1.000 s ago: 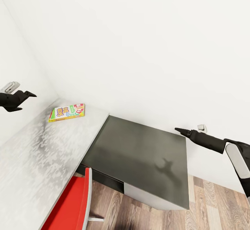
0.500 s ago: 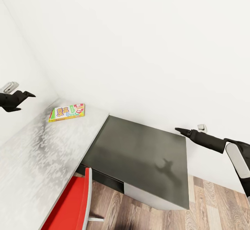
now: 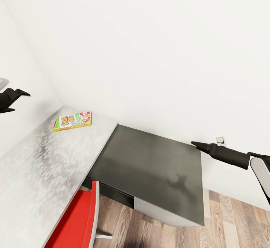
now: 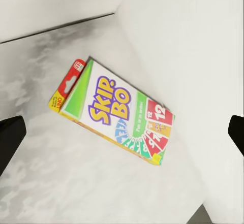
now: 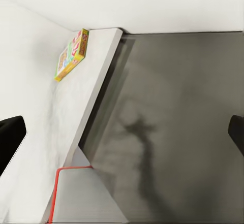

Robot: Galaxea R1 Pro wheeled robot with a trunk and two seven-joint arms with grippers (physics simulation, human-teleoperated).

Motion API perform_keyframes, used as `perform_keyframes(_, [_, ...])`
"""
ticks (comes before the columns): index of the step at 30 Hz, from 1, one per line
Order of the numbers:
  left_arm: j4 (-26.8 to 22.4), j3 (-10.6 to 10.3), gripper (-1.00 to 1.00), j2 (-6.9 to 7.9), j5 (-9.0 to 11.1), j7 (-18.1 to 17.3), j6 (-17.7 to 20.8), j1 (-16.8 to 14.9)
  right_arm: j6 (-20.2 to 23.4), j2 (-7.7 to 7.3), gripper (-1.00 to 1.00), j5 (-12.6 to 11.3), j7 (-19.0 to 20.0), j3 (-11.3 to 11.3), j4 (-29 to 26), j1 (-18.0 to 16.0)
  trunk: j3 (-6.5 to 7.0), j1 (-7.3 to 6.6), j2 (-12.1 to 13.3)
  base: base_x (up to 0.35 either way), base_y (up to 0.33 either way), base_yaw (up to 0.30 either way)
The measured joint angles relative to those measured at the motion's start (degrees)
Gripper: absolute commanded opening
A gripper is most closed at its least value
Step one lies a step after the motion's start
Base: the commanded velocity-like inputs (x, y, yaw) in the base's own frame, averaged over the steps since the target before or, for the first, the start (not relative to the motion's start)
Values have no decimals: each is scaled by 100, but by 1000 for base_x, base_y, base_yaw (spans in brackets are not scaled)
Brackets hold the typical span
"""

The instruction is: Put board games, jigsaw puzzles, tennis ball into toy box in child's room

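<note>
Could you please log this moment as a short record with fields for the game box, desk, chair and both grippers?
game box: white-and-green Skip-Bo board game, flat on the light-grey top near the wall corner
desk: light-grey desk top joined to a lower dark-grey top
chair: red chair, at the desk edge
left gripper: open, in the air, holding nothing
right gripper: open, beside the dark top, holding nothing
</note>
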Motion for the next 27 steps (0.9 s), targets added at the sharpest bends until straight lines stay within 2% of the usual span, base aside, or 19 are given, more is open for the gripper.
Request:
perform_keyframes(7, [9, 0, 100, 13, 9, 3, 0, -227, 229, -16, 100, -23, 196, -1, -54, 25, 0, 0, 0, 0, 0, 0])
perform_keyframes(27, [15, -4, 100, 13, 19, 1, 0, -260, 282, -19, 100, -35, 224, 3, -108, 43, 0, 0, 0, 0, 0, 0])
